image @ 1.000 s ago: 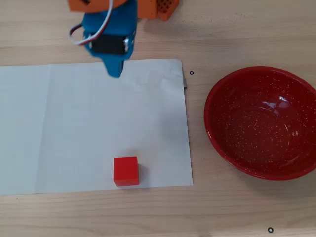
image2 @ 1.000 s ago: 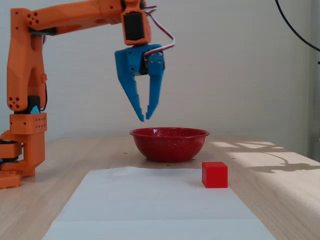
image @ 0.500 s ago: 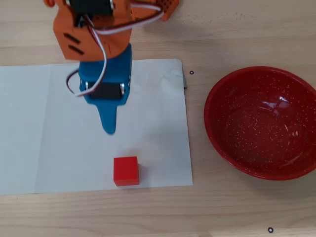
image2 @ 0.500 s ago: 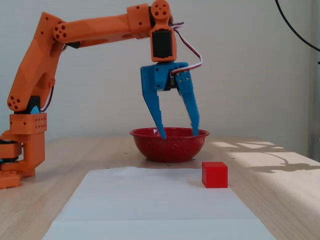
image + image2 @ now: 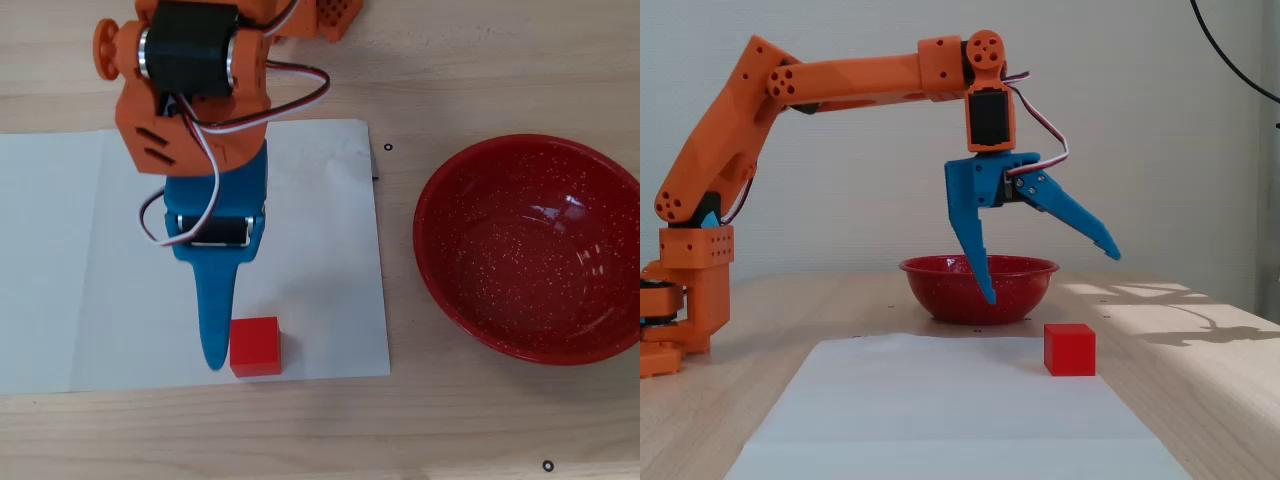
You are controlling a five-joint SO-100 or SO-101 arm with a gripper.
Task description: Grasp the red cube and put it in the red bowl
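— Orange arm reaching out from the left, why?

— To carry the claw above the cube, jaws spread wide (to straddle it). Cube's on paper, bowl waits empty, right.

Both views reach me bright. In the overhead view the white paper is nearly washed out, and the red bowl shows small white glints on its glossy inner wall. The red cube casts only a faint, soft shadow. In the fixed view, sunlight from the right lays pale patches and crisp dark shadow lines across the table on that side. The paper's near edge looks slightly soft. I see no motion blur and no edge warping.
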